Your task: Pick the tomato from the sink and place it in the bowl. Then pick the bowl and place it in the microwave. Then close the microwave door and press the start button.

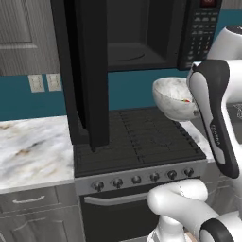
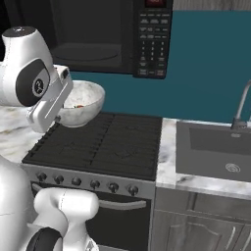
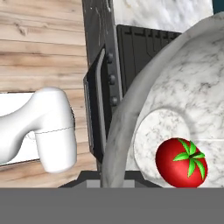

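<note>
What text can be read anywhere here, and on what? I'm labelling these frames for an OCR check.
Microwave keypad: white button labels, too small to read.
Red display: cut off and blurred, unreadable.
Arm: small lettering on the dark strip, too blurred to read.
Stove knobs: no markings legible.
Bowl, tomato: no text.

Bowl [image 1: 172,97] right side hidden behind the arm in left base view; left side also covered by the arm in right base view. Tomato [image 3: 181,162] is only a red speck in both base views. Fingertips not discernible in hand view. Microwave [image 2: 105,37] top cropped. Faucet [image 2: 241,105] cut by right edge.
</note>
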Controlling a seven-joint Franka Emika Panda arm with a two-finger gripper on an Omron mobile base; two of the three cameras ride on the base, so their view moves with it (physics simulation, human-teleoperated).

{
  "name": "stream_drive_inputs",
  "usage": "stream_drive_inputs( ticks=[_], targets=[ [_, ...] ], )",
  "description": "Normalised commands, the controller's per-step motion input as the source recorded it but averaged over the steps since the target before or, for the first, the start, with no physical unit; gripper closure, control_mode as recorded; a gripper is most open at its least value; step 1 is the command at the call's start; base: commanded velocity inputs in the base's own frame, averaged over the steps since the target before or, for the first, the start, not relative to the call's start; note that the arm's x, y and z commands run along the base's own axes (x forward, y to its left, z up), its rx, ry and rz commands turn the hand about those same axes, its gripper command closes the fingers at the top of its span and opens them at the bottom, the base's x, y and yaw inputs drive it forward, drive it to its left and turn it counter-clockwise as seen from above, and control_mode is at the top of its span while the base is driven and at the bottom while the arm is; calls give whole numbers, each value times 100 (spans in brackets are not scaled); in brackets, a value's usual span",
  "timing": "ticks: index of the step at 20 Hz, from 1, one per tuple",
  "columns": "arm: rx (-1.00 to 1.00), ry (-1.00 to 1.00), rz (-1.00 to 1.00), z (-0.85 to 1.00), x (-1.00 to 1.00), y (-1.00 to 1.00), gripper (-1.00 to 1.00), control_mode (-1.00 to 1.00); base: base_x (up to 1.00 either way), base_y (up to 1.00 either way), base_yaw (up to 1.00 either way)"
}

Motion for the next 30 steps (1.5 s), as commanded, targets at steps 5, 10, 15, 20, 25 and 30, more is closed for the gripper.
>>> stream_drive_inputs(
  ticks=[5, 10, 15, 20, 25, 30],
  targets=[
    [0, 0, 0, 0, 0, 0, 100, 100, 33, 0, 0],
    [0, 0, 0, 0, 0, 0, 100, 100, 42, 0, 0],
    [0, 0, 0, 0, 0, 0, 100, 100, 21, 0, 0],
    [0, 0, 0, 0, 0, 0, 100, 100, 37, 0, 0],
    [0, 0, 0, 0, 0, 0, 100, 100, 18, 0, 0],
    [-2, -21, 0, 44, -10, 20, 100, -100, 0, 0, 0]
  ],
)
